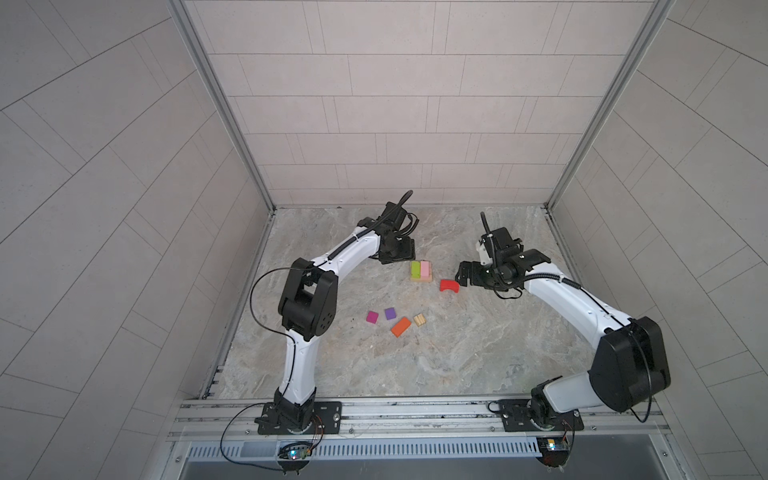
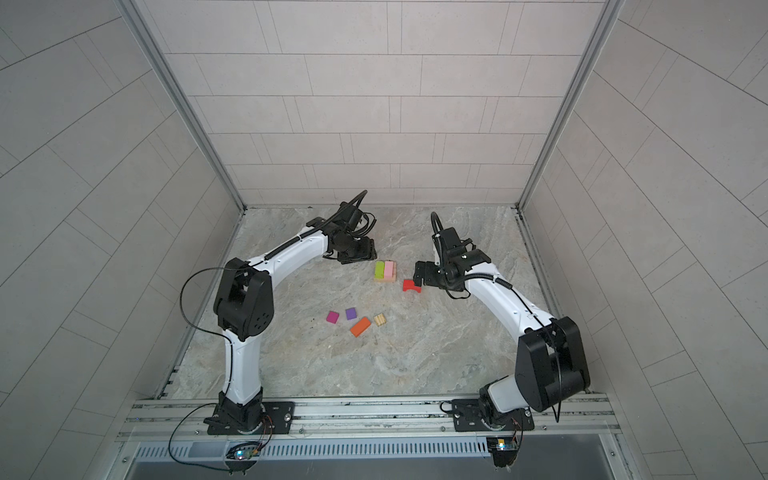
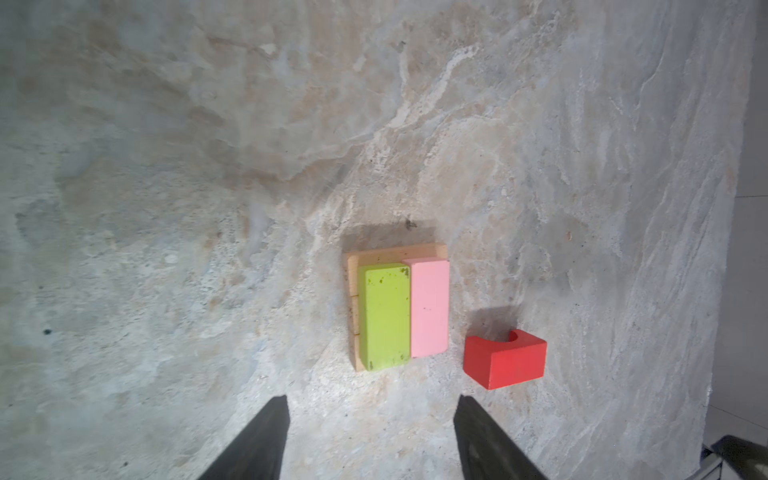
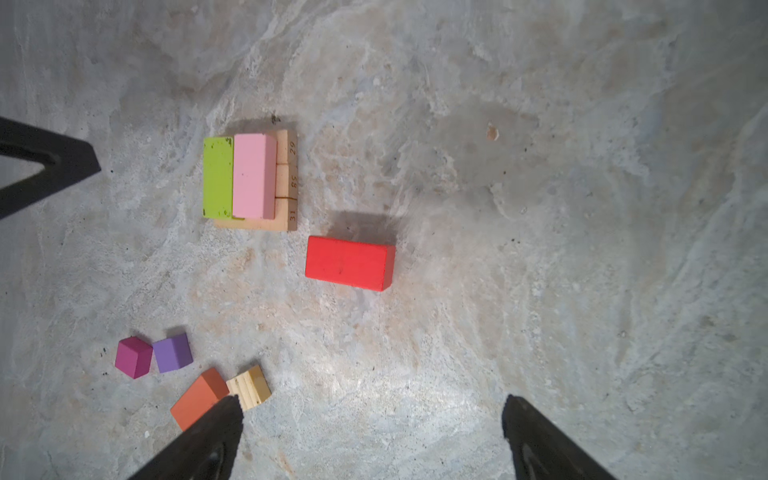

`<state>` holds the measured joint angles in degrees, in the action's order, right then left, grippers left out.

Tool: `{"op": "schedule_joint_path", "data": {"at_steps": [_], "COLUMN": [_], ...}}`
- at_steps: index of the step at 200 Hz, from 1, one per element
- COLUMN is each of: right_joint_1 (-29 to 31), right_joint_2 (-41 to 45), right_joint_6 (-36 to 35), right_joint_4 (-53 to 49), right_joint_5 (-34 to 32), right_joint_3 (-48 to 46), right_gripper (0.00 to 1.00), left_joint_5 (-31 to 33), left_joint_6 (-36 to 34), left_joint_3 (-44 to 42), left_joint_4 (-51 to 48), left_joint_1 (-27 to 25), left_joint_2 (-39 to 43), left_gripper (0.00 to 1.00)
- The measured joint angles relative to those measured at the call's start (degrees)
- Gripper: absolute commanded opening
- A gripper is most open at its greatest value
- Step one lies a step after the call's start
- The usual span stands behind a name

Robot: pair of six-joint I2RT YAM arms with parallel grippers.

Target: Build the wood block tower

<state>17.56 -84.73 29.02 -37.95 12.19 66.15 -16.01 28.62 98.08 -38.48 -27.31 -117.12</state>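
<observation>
The tower point(image 1: 421, 272) is a base of tan bars point(image 4: 286, 183) with a green block point(image 3: 384, 318) and a pink block point(image 3: 430, 307) lying side by side on top. A red arch point(image 1: 449, 285) lies on the table just right of the tower. Nearer the front lie a magenta cube point(image 1: 372, 317), a purple cube point(image 1: 390, 313), an orange rectangle point(image 1: 401, 326) and a ridged tan piece point(image 1: 419, 320). My left gripper point(image 3: 370, 405) hovers open and empty just left of and behind the tower. Beside the red arch, on its right, my right gripper point(image 4: 372, 405) is open wide and empty.
The marble tabletop point(image 1: 415, 365) is fenced by tiled walls at the back and both sides. A metal rail point(image 1: 415, 409) carrying both arm bases runs along the front edge. The left arm's elbow point(image 1: 307, 303) stands left of the loose blocks.
</observation>
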Motion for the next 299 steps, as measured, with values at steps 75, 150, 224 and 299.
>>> {"op": "schedule_joint_path", "data": {"at_steps": [75, 150, 224, 299], "right_joint_1": [0.0, 0.2, 2.1, 2.5], "right_joint_2": [-15.3, -25.6, -30.1, -30.9], "right_joint_6": [-3.5, -3.5, -3.5, -3.5], "right_joint_4": [0.3, 3.3, 4.4, 5.6], "right_joint_5": [-1.7, -1.2, -2.7, -3.0], "right_joint_3": [11.9, 16.2, 18.8, 18.8], "right_gripper": [1.00, 1.00, 0.99, 0.99], "left_joint_5": [0.5, -3.5, -4.2, -1.1], "left_joint_6": [-4.3, -6.6, -9.1, -10.2], "left_joint_3": [-6.7, -9.4, -10.5, -10.5], "left_joint_4": [1.1, 6.6, 7.8, 7.1], "left_joint_1": [2.2, 2.7, 3.4, 3.4], "left_joint_2": [1.4, 0.5, -1.0, -1.0], "left_gripper": [0.93, 0.95, 0.96, 0.97]}}
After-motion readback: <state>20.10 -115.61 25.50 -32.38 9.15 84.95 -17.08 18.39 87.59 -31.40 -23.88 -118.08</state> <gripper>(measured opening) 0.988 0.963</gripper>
